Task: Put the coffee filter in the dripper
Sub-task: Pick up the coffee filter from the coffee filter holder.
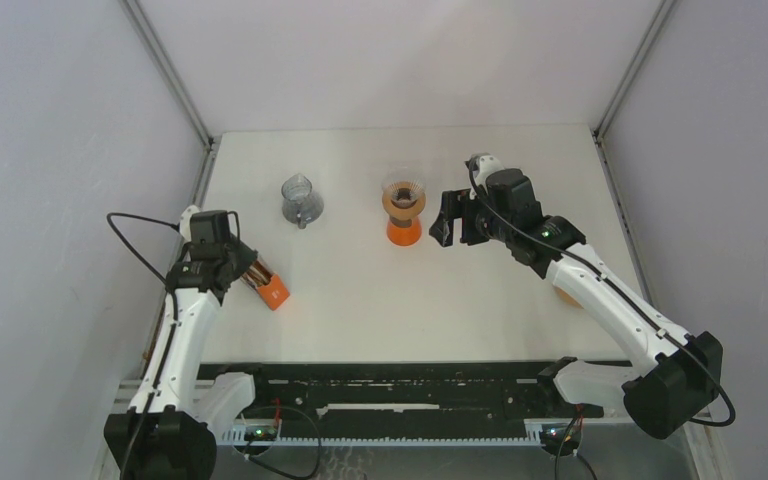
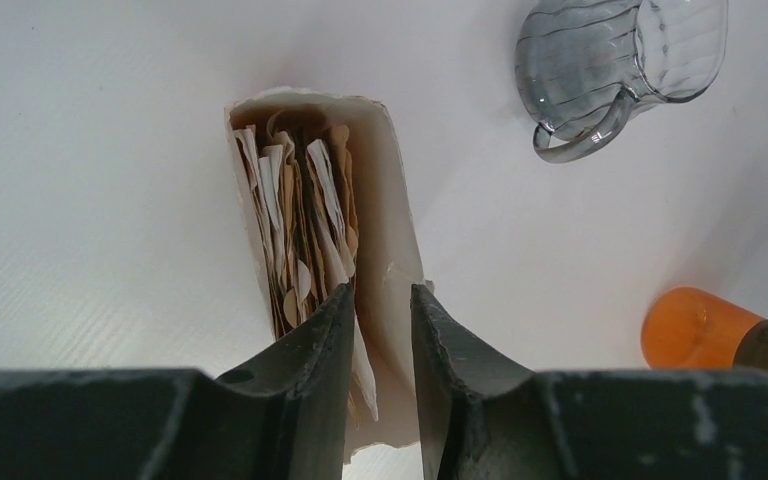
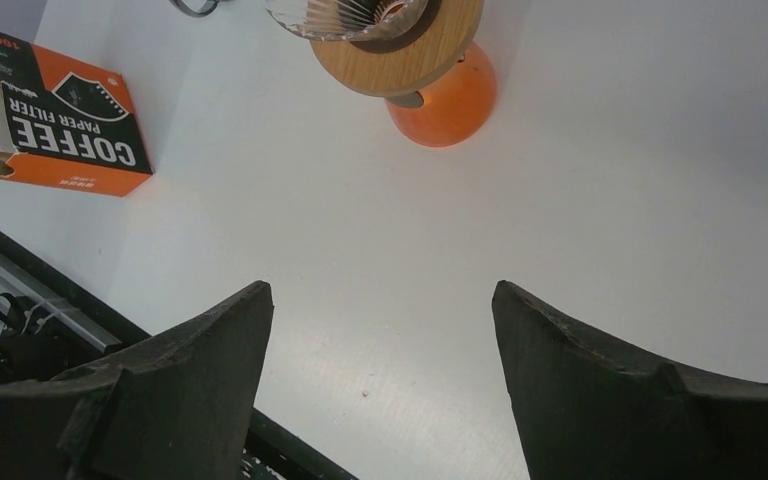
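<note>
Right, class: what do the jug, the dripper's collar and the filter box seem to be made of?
The jug looks like smoky glass or clear plastic: see-through, glossy, ribbed. The dripper's collar seems matt wood, showing grain. The filter box is printed card, its opening ragged.

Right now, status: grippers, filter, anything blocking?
Left gripper narrow at filter box mouth, grip unclear. Filters in box. Right gripper open, empty, near dripper. Nothing blocking.
</note>
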Robot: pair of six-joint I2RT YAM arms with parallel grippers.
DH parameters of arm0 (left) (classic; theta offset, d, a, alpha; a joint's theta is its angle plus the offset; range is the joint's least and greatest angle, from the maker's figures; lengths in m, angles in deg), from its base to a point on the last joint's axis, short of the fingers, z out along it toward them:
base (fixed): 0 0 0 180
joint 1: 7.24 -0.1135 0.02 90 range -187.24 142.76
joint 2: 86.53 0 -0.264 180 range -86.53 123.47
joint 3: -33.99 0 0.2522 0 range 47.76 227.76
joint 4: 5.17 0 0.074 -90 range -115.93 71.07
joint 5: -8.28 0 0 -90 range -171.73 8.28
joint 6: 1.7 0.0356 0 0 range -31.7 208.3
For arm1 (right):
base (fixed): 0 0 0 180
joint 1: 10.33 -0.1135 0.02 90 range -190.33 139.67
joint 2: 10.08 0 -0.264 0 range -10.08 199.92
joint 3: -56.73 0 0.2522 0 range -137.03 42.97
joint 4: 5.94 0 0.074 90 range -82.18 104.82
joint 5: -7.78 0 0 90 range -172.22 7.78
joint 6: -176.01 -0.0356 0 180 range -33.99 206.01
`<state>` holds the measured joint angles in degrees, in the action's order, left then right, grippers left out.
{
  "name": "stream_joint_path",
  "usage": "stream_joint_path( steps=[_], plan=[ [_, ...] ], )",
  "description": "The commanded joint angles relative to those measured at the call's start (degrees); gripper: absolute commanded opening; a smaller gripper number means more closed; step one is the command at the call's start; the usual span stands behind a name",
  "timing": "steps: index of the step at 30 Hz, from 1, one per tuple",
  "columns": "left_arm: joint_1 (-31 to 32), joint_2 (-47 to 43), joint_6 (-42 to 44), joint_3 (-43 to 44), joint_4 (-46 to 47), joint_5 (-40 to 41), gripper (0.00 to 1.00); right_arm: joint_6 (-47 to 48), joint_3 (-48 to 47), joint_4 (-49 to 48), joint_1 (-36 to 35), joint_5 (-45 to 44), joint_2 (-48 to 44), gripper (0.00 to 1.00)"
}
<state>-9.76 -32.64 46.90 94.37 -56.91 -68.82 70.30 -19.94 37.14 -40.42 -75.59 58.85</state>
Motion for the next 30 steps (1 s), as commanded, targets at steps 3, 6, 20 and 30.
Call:
stream_joint_path(
  steps=[3, 6, 20, 30],
  plan=[
    [-0.4, 0.2, 1.4, -1.1, 1.7, -1.4, 0.32, 0.4, 0.0, -2.5, 0.2, 0.8, -1.0, 0.89],
    [-0.5, 0.1, 1.6, -1.2, 1.2, -1.3, 0.32, 0.4, 0.0, -2.6, 0.2, 0.8, -0.9, 0.89],
    [-0.4, -0.3, 2.1, -2.7, 0.6, -2.3, 0.29, 0.3, 0.0, -2.6, 0.2, 1.3, -0.7, 0.89],
    [-0.4, -0.4, 2.6, -2.2, 0.4, -2.8, 0.08, 0.3, 0.0, -2.6, 0.2, 1.7, -0.6, 0.89]
  ],
)
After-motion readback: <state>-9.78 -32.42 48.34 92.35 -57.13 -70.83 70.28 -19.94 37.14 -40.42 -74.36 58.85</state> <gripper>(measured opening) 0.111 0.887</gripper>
